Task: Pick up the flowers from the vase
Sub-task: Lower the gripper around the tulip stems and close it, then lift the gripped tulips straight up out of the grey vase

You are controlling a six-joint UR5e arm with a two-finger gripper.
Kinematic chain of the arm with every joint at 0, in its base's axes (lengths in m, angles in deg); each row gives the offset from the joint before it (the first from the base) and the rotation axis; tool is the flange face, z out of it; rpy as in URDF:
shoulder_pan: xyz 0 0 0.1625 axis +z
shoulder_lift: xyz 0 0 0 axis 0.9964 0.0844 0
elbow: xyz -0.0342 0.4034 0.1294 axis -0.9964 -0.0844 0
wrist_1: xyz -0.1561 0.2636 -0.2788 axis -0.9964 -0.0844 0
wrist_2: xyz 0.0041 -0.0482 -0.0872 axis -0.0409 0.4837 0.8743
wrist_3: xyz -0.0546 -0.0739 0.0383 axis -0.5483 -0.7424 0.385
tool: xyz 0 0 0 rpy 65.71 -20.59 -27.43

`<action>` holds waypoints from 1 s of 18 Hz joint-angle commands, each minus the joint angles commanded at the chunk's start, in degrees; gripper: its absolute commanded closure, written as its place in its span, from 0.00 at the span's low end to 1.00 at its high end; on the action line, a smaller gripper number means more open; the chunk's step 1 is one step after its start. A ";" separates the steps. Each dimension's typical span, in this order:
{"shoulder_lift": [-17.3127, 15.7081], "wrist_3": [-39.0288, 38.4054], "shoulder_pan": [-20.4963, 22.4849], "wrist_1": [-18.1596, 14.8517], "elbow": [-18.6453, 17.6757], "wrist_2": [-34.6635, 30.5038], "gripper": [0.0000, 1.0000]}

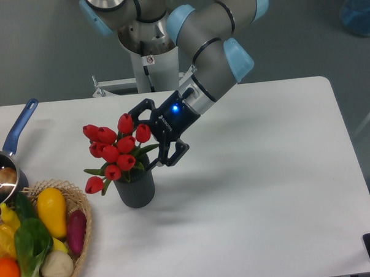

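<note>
A white table [255, 190] fills most of the frame. Left of centre, a small dark grey vase [135, 188] is seen standing upright on it. The flowers [115, 151], a bunch of red tulip buds with short green leaves, are seated in the mouth of the vase and spread wider than it, leaning toward the left; one bud hangs low at the left side of the vase.

The robot arm [211, 39] is seen reaching down from the top centre of the frame toward the bunch. Its black gripper [149, 135] is placed at the right side of the flowers, just above the vase rim, with a blue light lit on its body. The fingers are spread apart: one is seen at the upper edge of the bunch near the topmost buds, the other lower down beside the stems at the vase mouth. The buds nearest the gripper lie between or just in front of the fingers; whether any contact is made cannot be told. Nothing is clamped.

In the lower left corner a wicker basket [84, 244] of vegetables is seen, near the vase but apart from it. Above it, at the left edge, a steel saucepan [2, 177] with a blue handle is placed.
</note>
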 joint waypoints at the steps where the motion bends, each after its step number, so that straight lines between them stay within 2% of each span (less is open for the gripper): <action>1: 0.09 -0.09 0.00 0.00 0.00 0.35 0.34; 3: 0.09 -0.09 0.17 0.00 0.09 1.84 0.64; 4: 0.09 -0.09 0.35 0.09 0.09 2.28 0.75; 5: 0.00 -0.09 0.44 0.09 0.09 2.37 0.85; 7: -0.35 -0.09 0.61 0.35 0.09 2.37 0.97; 8: -0.61 -0.09 0.53 0.26 0.09 2.37 1.00; 12: -1.66 -0.61 0.88 0.18 0.09 2.37 1.00; 18: -5.27 -9.65 1.49 0.00 1.49 2.37 1.00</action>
